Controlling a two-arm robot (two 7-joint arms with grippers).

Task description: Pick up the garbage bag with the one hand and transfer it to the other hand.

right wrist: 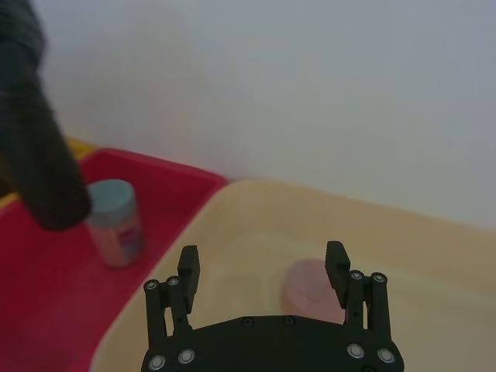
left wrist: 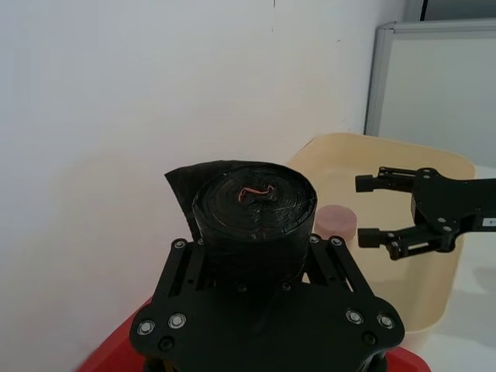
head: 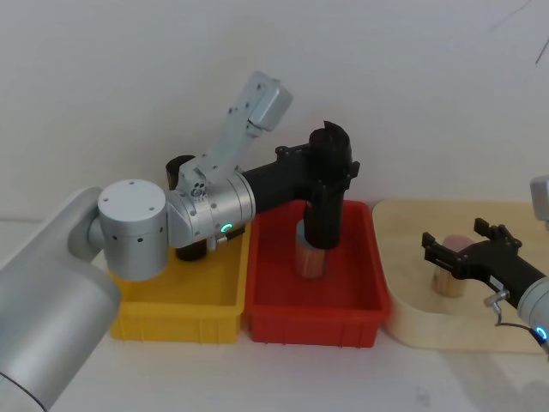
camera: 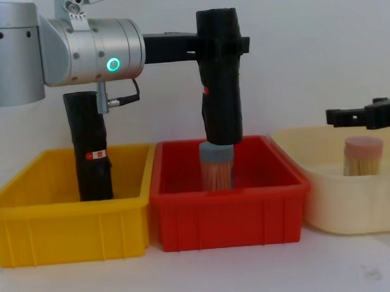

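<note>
Yellow bin [camera: 68, 218] on the left is holding a spare roll [camera: 90, 151], standing upright; in the head view the left arm is masking most of it. Left gripper [camera: 221, 46] is clamping the bag roll [camera: 220, 99] near its top, keeping it upright above the red bin [camera: 231, 209]. A grey-lidded jar [camera: 217, 168] is standing directly beneath; whether roll and lid are touching cannot be told. On the right, the right gripper [right wrist: 262, 260] is hovering with jaws wide over the cream tray [camera: 342, 204], near a pink-lidded jar [camera: 363, 155]; the chest view's edge is cutting the gripper off.
</note>
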